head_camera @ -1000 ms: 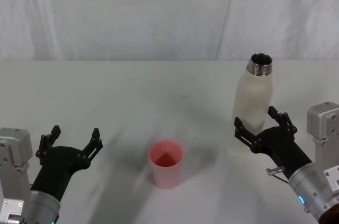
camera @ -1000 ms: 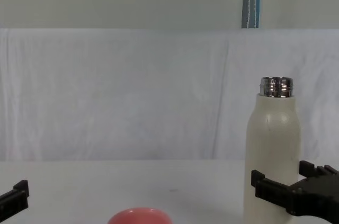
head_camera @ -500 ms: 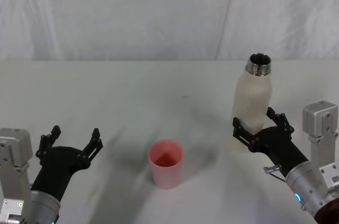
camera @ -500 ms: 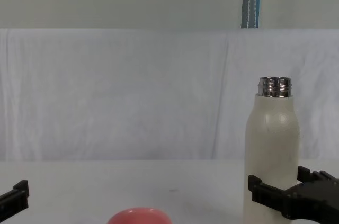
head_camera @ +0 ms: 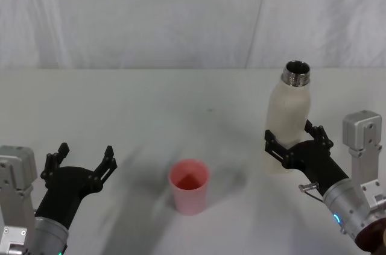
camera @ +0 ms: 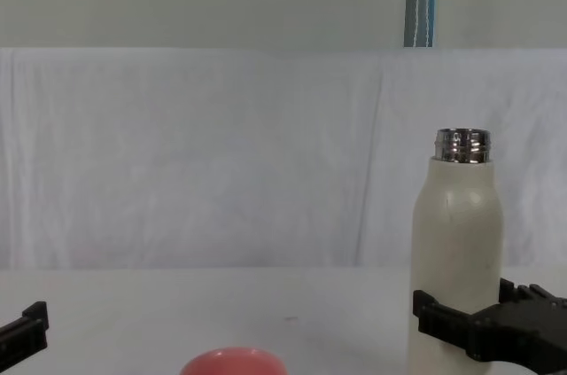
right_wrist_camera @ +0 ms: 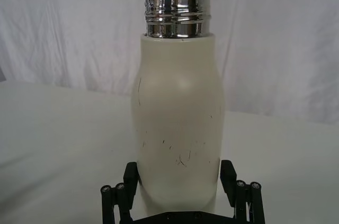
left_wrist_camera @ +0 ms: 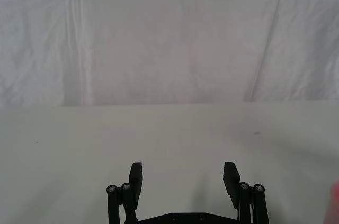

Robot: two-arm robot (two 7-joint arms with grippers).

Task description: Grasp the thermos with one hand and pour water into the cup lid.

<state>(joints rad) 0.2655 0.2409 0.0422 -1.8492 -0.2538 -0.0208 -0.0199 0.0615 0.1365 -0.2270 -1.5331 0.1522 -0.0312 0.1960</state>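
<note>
On white table (head_camera: 151, 104), wrinkled white curtain (head_camera: 181, 14) behind: right gripper (head_camera: 297, 144) fingers open around upright thermos (head_camera: 288, 116); left gripper (head_camera: 81, 163) open, idle; cup lid (head_camera: 189, 185) between.

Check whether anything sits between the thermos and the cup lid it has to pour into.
Nothing visible does. The thermos stands upright with the right tool open around its lower body; bare table lies between it and the cup lid to its left.
</note>
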